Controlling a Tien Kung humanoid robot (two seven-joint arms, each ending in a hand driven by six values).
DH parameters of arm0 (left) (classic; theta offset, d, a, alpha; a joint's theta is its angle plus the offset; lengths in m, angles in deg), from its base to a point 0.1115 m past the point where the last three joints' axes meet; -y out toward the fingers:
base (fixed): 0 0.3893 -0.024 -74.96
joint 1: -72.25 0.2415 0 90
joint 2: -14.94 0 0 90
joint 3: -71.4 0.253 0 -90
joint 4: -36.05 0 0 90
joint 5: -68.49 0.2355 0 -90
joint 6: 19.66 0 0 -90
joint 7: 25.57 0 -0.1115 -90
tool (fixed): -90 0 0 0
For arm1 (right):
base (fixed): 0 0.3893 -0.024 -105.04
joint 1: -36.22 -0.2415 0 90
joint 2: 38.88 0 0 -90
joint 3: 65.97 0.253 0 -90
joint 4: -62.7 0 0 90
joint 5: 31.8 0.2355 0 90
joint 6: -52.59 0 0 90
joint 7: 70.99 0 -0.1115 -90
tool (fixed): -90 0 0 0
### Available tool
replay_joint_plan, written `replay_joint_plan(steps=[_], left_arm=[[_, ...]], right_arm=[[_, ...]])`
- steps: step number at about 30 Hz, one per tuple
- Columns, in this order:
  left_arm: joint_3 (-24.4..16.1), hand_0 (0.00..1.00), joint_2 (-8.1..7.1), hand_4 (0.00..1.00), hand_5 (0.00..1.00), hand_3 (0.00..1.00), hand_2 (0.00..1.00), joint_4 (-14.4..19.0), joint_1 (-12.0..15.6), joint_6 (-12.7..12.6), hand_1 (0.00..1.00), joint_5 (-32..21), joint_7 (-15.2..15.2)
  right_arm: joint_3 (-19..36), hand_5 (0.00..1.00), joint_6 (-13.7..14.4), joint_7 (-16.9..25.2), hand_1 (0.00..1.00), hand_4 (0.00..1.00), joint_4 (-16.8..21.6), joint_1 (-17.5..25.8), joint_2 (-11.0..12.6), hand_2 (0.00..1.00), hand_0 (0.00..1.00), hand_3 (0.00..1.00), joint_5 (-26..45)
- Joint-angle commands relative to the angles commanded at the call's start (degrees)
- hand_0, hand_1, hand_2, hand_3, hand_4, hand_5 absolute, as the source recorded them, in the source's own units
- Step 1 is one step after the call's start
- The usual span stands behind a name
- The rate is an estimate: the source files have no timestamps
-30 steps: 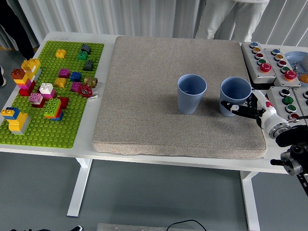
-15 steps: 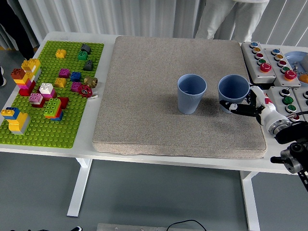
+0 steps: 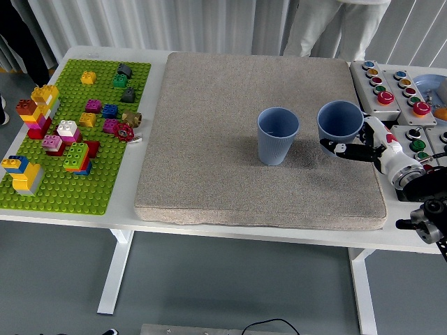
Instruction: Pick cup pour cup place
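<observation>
Your right hand (image 3: 356, 144) is gripping the right-hand blue cup (image 3: 340, 126), its black fingers (image 3: 338, 147) wrapping around the lower part of the ribbed wall while the arm is reaching in from the right edge of the table. You are holding that cup with its mouth tipping slightly toward the left; whether its base is touching the mat cannot be told, because the fingers are covering it. The second blue cup (image 3: 278, 135) is standing upright on the grey felt mat (image 3: 209, 139), just beside the held one on its left, with a small gap between them. You are working near the mat's right edge, close to the button boxes (image 3: 391, 87) with their red, green, yellow and blue buttons. On the far left of the white table (image 3: 63, 213), a green baseplate (image 3: 63, 188) is carrying scattered and stacked toy bricks (image 3: 66, 132). A person in light trousers (image 3: 328, 28) is standing at the table's far side.
</observation>
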Motion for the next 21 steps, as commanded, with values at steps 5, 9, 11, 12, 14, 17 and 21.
replay_joint_plan(steps=[5, 9, 11, 12, 14, 17, 21], left_arm=[[0.1, 0.803, -0.03, 0.5, 0.998, 0.794, 0.869, 0.0, -0.2, 0.0, 0.852, -0.2, -0.1], [0.1, 0.803, -0.07, 0.5, 0.998, 0.794, 0.869, 0.0, -0.3, 0.0, 0.852, -0.1, 0.0], [0.0, 0.803, -0.09, 0.5, 0.998, 0.794, 0.869, 0.0, -0.3, 0.0, 0.852, -0.1, 0.0], [0.0, 0.803, -0.1, 0.5, 0.998, 0.794, 0.869, 0.0, -0.3, 0.0, 0.852, 0.0, 0.0], [0.1, 0.803, -0.11, 0.5, 0.998, 0.794, 0.869, 0.0, -0.3, 0.0, 0.852, -0.1, -0.1], [0.1, 0.803, -0.08, 0.5, 0.998, 0.794, 0.869, 0.0, -0.4, 0.0, 0.852, -0.1, -0.1], [-0.1, 0.803, -0.09, 0.5, 0.998, 0.794, 0.869, 0.0, -0.5, 0.0, 0.852, 0.2, 0.0]], right_arm=[[-0.6, 0.311, 0.0, 0.1, 0.818, 0.794, -0.1, -1.9, 1.0, 0.815, 0.913, 0.81, 0.5], [-1.7, 0.311, 0.0, 0.2, 0.818, 0.794, -0.7, -3.7, 1.2, 0.815, 0.913, 0.81, 1.3], [-2.1, 0.311, 0.0, 0.2, 0.818, 0.792, -1.1, -4.3, 1.0, 0.816, 0.913, 0.81, 1.6], [-2.2, 0.311, 0.0, 0.2, 0.818, 0.792, -1.2, -4.5, 0.9, 0.816, 0.913, 0.81, 1.7], [-2.4, 0.311, 0.0, 0.2, 0.818, 0.792, -1.6, -4.7, 0.5, 0.816, 0.913, 0.81, 1.9], [-2.9, 0.311, 0.0, 0.2, 0.818, 0.792, -2.1, -5.1, 0.0, 0.815, 0.915, 0.81, 2.0], [-3.5, 0.311, 0.1, 0.2, 0.818, 0.792, -3.0, -6.1, -0.7, 0.815, 0.915, 0.81, 2.5]])
